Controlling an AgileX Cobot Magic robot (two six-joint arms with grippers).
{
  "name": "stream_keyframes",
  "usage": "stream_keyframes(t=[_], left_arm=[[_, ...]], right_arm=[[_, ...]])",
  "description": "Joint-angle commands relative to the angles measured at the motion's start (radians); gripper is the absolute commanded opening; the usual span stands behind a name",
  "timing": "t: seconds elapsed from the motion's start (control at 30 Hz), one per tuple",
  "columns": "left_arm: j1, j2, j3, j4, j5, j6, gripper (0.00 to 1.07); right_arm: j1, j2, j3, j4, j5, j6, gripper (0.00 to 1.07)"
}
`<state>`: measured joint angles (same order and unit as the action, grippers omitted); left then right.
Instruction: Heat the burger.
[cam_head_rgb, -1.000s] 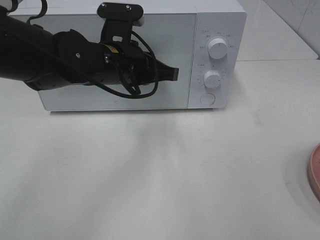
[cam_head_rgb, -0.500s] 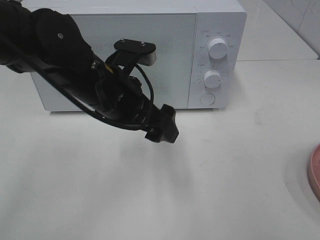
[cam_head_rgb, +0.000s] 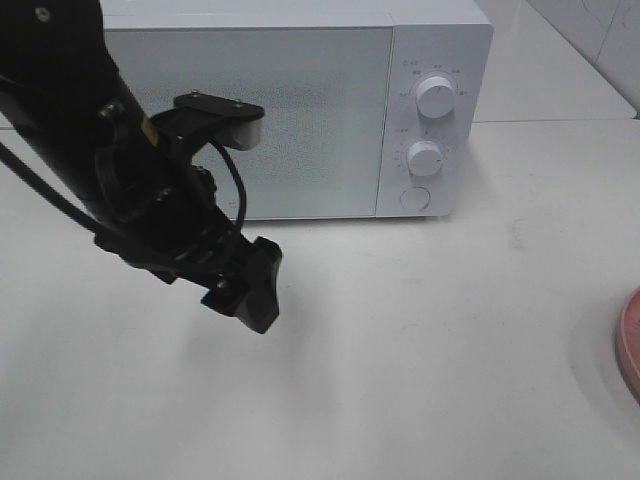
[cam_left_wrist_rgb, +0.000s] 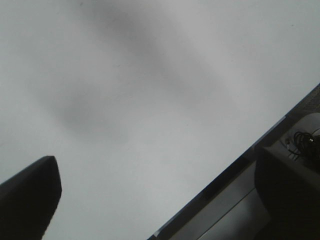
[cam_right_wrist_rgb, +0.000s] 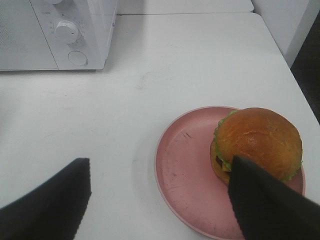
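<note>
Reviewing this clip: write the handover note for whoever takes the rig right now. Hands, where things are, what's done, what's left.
Left hand: open, empty, hanging over the bare table in front of the microwave.
Right hand: open, empty, above the pink plate.
Burger: sits on the plate's far side from the microwave, untouched.
Microwave: door shut.
Done: nothing that shows.
Left: open the door, put the burger in, close it, set the dials.

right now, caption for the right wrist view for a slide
Open right gripper hovers over the burger on its pink plate, with the closed white microwave behind.
</note>
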<state>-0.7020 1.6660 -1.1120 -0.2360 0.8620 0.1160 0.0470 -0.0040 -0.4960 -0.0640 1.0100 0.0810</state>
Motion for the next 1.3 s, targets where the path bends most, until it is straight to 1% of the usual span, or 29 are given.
stream_keyframes(t=[0.03, 0.1, 0.13, 0.17, 0.2, 0.23, 0.27, 0.3, 0.33, 0.4, 0.43, 0.47, 0.5, 0.53, 0.57, 0.6, 0.7, 0.77, 0.8, 0.87, 0.9, 0.97, 1.0, 1.03, 1.1, 1.13, 1.2, 1.27, 1.3], left_arm=[[0.034, -0.027, 0.002, 0.022, 0.056, -0.034, 0.98], [0.102, -0.066, 0.022, 0.022, 0.084, -0.025, 0.98], [0.102, -0.066, 0.022, 0.022, 0.084, -0.025, 0.98], [0.154, -0.099, 0.047, 0.02, 0.092, -0.023, 0.98], [0.187, -0.115, 0.062, 0.02, 0.098, -0.022, 0.98], [0.187, -0.115, 0.062, 0.02, 0.098, -0.022, 0.98], [0.251, -0.146, 0.094, 0.022, 0.118, -0.02, 0.98], [0.289, -0.163, 0.109, 0.022, 0.129, -0.012, 0.98], [0.289, -0.163, 0.109, 0.022, 0.129, -0.012, 0.98], [0.431, -0.239, 0.159, 0.026, 0.16, 0.003, 0.98], [0.431, -0.239, 0.159, 0.026, 0.16, 0.003, 0.98], [0.465, -0.261, 0.171, 0.031, 0.166, 0.004, 0.98], [0.522, -0.301, 0.188, 0.048, 0.18, 0.004, 0.98], [0.522, -0.301, 0.188, 0.048, 0.18, 0.004, 0.98], [0.551, -0.324, 0.197, 0.061, 0.186, 0.004, 0.98], [0.602, -0.366, 0.218, 0.079, 0.197, -0.011, 0.98], [0.621, -0.391, 0.229, 0.085, 0.197, -0.019, 0.98], [0.678, -0.491, 0.277, 0.1, 0.201, -0.029, 0.98], [0.678, -0.491, 0.277, 0.1, 0.201, -0.029, 0.98], [0.681, -0.567, 0.312, 0.116, 0.202, -0.029, 0.98], [0.681, -0.567, 0.312, 0.116, 0.202, -0.029, 0.98], [0.681, -0.66, 0.35, 0.131, 0.201, -0.029, 0.98], [0.681, -0.66, 0.35, 0.131, 0.201, -0.029, 0.98], [0.681, -0.723, 0.38, 0.14, 0.193, -0.029, 0.98], [0.681, -0.749, 0.394, 0.145, 0.186, -0.029, 0.98], [0.681, -0.808, 0.422, 0.153, 0.183, -0.029, 0.98], [0.681, -0.839, 0.437, 0.155, 0.18, -0.029, 0.98], [0.681, -0.936, 0.483, 0.157, 0.165, -0.029, 0.98], [0.681, -0.936, 0.483, 0.157, 0.165, -0.029, 0.98]], right_arm=[[-0.005, -0.03, 0.0, 0.001, -0.012, -0.006, 0.75], [-0.005, -0.03, 0.0, 0.001, -0.012, -0.006, 0.75], [-0.005, -0.03, 0.0, 0.001, -0.012, -0.006, 0.75], [-0.005, -0.03, 0.0, 0.001, -0.012, -0.006, 0.75], [-0.005, -0.03, 0.0, 0.001, -0.012, -0.006, 0.75], [-0.005, -0.03, 0.0, 0.001, -0.012, -0.006, 0.75], [-0.005, -0.03, 0.0, 0.001, -0.012, -0.006, 0.75], [-0.005, -0.03, 0.0, 0.001, -0.012, -0.006, 0.75], [-0.005, -0.03, 0.0, 0.001, -0.012, -0.006, 0.75], [-0.005, -0.03, 0.0, 0.001, -0.012, -0.006, 0.75], [-0.005, -0.03, 0.0, 0.001, -0.012, -0.006, 0.75], [-0.005, -0.03, 0.0, 0.001, -0.012, -0.006, 0.75], [-0.005, -0.03, 0.0, 0.001, -0.012, -0.006, 0.75], [-0.005, -0.03, 0.0, 0.001, -0.012, -0.006, 0.75], [-0.005, -0.03, 0.0, 0.001, -0.012, -0.006, 0.75], [-0.005, -0.03, 0.0, 0.001, -0.012, -0.006, 0.75], [-0.005, -0.03, 0.0, 0.001, -0.012, -0.006, 0.75], [-0.005, -0.03, 0.0, 0.001, -0.012, -0.006, 0.75], [-0.005, -0.03, 0.0, 0.001, -0.012, -0.006, 0.75], [-0.005, -0.03, 0.0, 0.001, -0.012, -0.006, 0.75], [-0.005, -0.03, 0.0, 0.001, -0.012, -0.006, 0.75], [-0.005, -0.03, 0.0, 0.001, -0.012, -0.006, 0.75], [-0.005, -0.03, 0.0, 0.001, -0.012, -0.006, 0.75], [-0.005, -0.03, 0.0, 0.001, -0.012, -0.006, 0.75], [-0.005, -0.03, 0.0, 0.001, -0.012, -0.006, 0.75], [-0.005, -0.03, 0.0, 0.001, -0.012, -0.006, 0.75], [-0.005, -0.03, 0.0, 0.001, -0.012, -0.006, 0.75], [-0.005, -0.03, 0.0, 0.001, -0.012, -0.006, 0.75], [-0.005, -0.03, 0.0, 0.001, -0.012, -0.006, 0.75]])
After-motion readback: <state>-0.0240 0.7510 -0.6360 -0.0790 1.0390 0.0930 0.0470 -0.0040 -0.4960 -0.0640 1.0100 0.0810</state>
